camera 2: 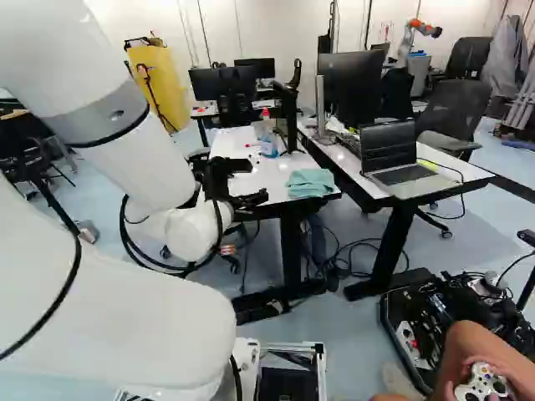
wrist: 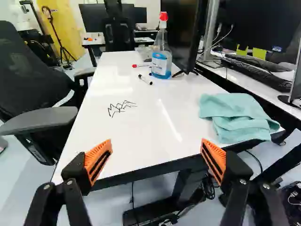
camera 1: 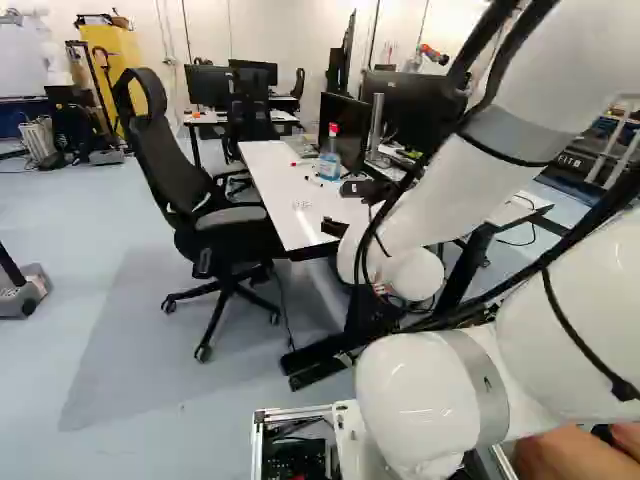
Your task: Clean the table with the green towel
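Observation:
In the right base view my gripper (camera 2: 234,185) reaches over the near end of the white table (camera 2: 272,171). The wrist view shows the gripper (wrist: 156,160) open, its orange pads wide apart with nothing between them. A folded green towel (wrist: 240,117) lies on the near corner of the table (wrist: 141,136), ahead of the gripper and beyond its right-hand finger. Black scribbled lines (wrist: 121,108) mark the tabletop ahead of the gripper. The towel (camera 2: 310,183) is bunched at the table's edge in the right base view.
A spray bottle (wrist: 161,52) stands on the table beside a monitor (wrist: 188,35), with markers (wrist: 145,79) near it. An office chair (camera 1: 215,200) is along one side. The other desk holds a laptop (camera 2: 397,163). A person's hands hold a controller (camera 2: 485,383) close by.

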